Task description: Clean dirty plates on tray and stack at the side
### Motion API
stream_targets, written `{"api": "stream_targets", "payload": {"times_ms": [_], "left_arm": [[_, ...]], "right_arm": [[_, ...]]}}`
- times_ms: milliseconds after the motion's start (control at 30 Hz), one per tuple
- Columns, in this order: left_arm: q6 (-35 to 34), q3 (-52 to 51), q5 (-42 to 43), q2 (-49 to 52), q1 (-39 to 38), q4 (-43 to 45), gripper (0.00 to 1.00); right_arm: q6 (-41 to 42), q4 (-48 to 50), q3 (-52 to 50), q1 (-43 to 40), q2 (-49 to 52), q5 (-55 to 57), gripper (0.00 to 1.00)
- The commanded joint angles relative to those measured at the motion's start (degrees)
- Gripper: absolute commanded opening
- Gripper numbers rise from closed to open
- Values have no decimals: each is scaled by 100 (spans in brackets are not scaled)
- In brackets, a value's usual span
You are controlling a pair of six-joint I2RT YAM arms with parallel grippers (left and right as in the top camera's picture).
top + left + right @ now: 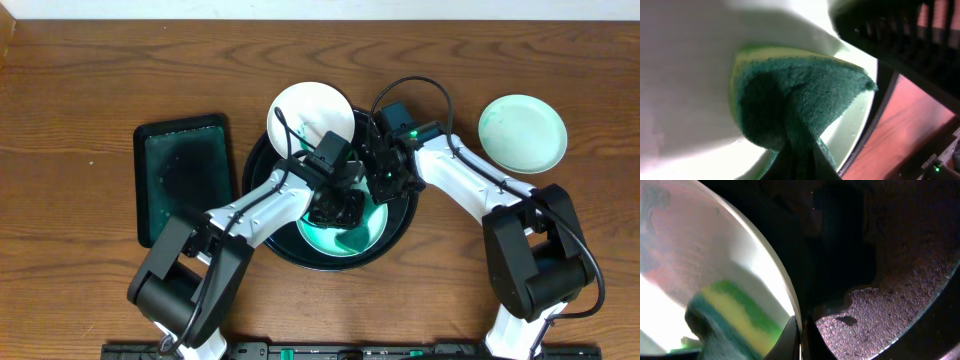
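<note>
A pale mint-green plate [358, 238] with teal smears lies in the big round black tray [262, 232]. My left gripper [336, 207] is shut on a green-and-yellow sponge [800, 95] and presses it on that plate's inner face [690, 75]. My right gripper [386, 186] is shut on the plate's rim at its right side; in the right wrist view the fingers [801, 341] pinch the plate's edge [700, 245], with the sponge [735, 315] behind. A white plate [312, 112] rests on the tray's far rim. A second mint-green plate [522, 133] lies on the table at the right.
A smaller rectangular black tray [185, 178] with a greenish wet sheen lies on the wooden table to the left. The round tray's wet, textured floor [900, 310] shows beside the plate. Both arms cross over the round tray.
</note>
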Motion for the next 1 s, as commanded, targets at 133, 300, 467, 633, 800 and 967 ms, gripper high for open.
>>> {"api": "stream_targets", "payload": {"times_ms": [133,300,467,633,800,967], "left_arm": [[-31,22,-2627,96,684,-481,7],[-28,22,-3471,96,778,-632,7],[-33,22,-4478,96,643,-658,7],[-33,22,-5615,96,496,-769,7],[-31,22,-5860,96,481,-723,7],[772,81,-4426,96,468,-636,7]], "right_arm": [[63,-39,26,186,35,-334,1],[63,-33,26,186,35,-330,1],[63,-15,26,184,35,-330,1],[63,-22,26,186,35,-330,1],[63,-28,26,186,35,-330,1],[63,-44,26,186,35,-330,1]]}}
